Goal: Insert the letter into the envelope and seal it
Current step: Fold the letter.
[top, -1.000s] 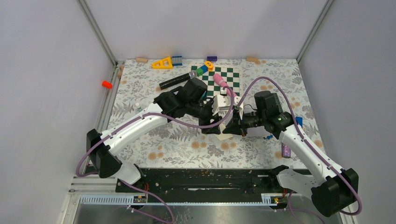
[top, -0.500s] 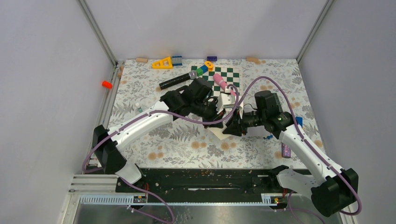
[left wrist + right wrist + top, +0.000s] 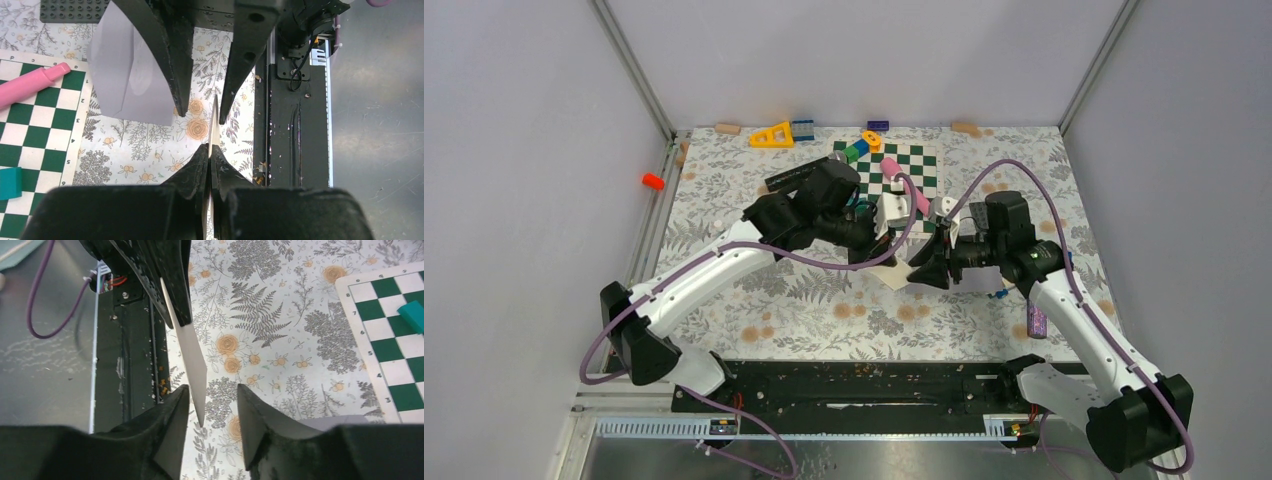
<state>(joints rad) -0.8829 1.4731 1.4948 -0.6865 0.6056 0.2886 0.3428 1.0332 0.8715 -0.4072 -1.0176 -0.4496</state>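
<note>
The letter (image 3: 215,125) is a cream sheet seen edge-on, held off the table. My left gripper (image 3: 209,147) is shut on its edge. The letter's (image 3: 192,360) far corner hangs between the fingers of my right gripper (image 3: 212,390), which stands open and faces the left one; the sheet lies close to its left finger. In the top view both grippers meet at mid-table, left gripper (image 3: 886,258), right gripper (image 3: 916,272), with the letter (image 3: 902,275) between them. The light grey envelope (image 3: 130,75) lies flat on the table beside the chessboard, partly behind a right finger, and its edge shows again in the right wrist view (image 3: 330,422).
A green chessboard (image 3: 902,170) carries a pink marker (image 3: 904,185) and small blocks (image 3: 856,150). A black microphone (image 3: 786,178) lies to its left, and a yellow triangle (image 3: 772,135) sits at the back. There is a dark studded plate (image 3: 75,10) and a purple cylinder (image 3: 1036,322) at right. The black rail (image 3: 854,385) marks the near edge.
My left gripper has shut on the letter. My right gripper has opened and let the letter go, and its arm has drawn back slightly to the right.
</note>
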